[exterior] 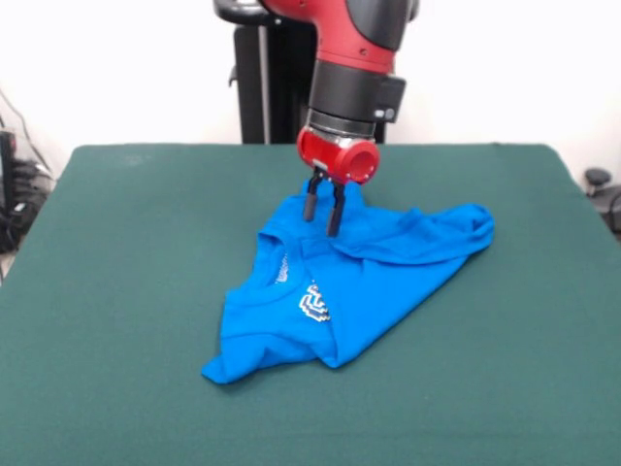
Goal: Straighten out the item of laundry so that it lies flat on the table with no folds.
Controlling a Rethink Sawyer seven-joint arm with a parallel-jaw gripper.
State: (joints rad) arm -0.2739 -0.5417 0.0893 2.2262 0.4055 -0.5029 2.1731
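Nearest us, the crumpled blue T-shirt (342, 282) lies folded mid-surface (116, 291). Our tool (323, 219), fingers wide apart, holds nothing at its far edge. Next we judge: pinch a fold, draw outward.

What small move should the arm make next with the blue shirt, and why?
Probably close the claw on the raised fold at the far edge of the shirt. The fingers stand open, tips down at that fold, and the shirt lies crumpled and folded over on the table.
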